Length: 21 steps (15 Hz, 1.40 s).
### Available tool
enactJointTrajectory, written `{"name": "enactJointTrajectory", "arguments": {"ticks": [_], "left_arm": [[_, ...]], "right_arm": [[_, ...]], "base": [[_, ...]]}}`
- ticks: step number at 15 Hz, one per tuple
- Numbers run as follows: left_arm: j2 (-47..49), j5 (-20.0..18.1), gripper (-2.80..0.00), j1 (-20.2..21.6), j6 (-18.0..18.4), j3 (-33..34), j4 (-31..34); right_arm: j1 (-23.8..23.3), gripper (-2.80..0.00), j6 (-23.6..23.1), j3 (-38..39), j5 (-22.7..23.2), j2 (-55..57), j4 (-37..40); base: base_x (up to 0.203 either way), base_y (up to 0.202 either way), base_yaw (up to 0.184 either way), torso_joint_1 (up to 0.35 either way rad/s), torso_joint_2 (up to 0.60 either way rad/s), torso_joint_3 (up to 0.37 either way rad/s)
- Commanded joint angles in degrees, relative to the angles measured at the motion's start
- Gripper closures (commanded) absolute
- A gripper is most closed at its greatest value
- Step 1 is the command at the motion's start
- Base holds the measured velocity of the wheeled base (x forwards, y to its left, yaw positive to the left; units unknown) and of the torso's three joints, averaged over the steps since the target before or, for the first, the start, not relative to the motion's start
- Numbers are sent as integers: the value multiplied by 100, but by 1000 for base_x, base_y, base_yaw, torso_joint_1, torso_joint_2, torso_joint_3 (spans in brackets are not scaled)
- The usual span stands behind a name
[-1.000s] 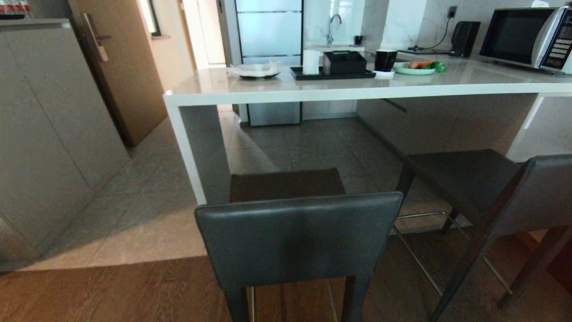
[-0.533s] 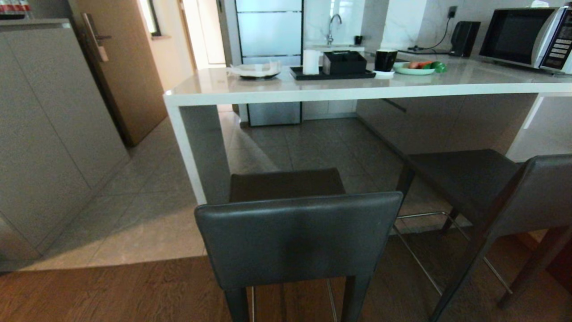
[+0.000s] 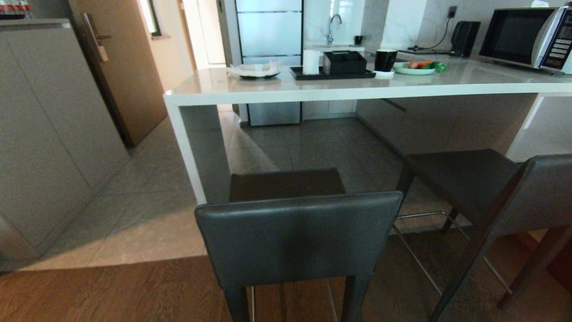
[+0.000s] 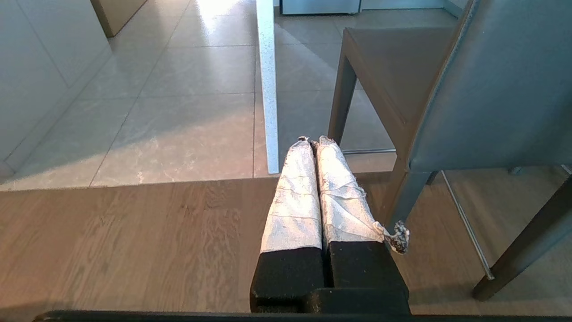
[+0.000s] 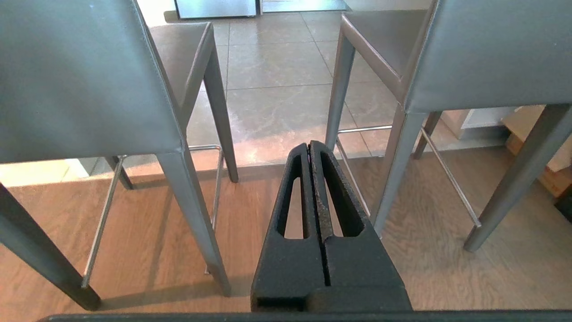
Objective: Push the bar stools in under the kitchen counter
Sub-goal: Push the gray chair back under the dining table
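Note:
Two bar stools stand pulled out from the kitchen counter (image 3: 286,95). The nearer bar stool (image 3: 298,237) is straight ahead, backrest towards me, its seat just short of the counter's edge. The second bar stool (image 3: 500,192) is at the right, angled. Neither arm shows in the head view. My left gripper (image 4: 314,141), fingers wrapped in white tape, is shut and empty, low over the wood floor beside the near stool's backrest (image 4: 496,89). My right gripper (image 5: 309,144) is shut and empty, pointing into the gap between one stool (image 5: 80,80) and the other stool (image 5: 487,53).
On the counter sit a plate (image 3: 255,69), a black tray with a paper roll and box (image 3: 333,71), a black mug (image 3: 385,60), a green plate of food (image 3: 415,68) and a microwave (image 3: 527,38). Grey cabinets (image 3: 49,134) stand left. Tile floor meets wood floor (image 3: 111,290).

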<state>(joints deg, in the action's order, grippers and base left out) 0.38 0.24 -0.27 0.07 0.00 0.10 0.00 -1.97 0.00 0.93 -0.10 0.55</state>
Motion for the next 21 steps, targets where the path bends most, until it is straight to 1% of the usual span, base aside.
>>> {"name": "enactJointTrajectory", "arguments": {"ticks": [1, 21], "left_arm": [[-3, 2, 0, 0, 1, 0, -1], [-3, -7, 0, 9, -42, 0, -10]], "right_arm": [[0, 0, 21, 0, 4, 10, -11], [0, 0, 21, 0, 4, 3, -11]], "base": [[0, 0, 0, 0, 0, 0], [0, 0, 0, 0, 0, 0]]}}
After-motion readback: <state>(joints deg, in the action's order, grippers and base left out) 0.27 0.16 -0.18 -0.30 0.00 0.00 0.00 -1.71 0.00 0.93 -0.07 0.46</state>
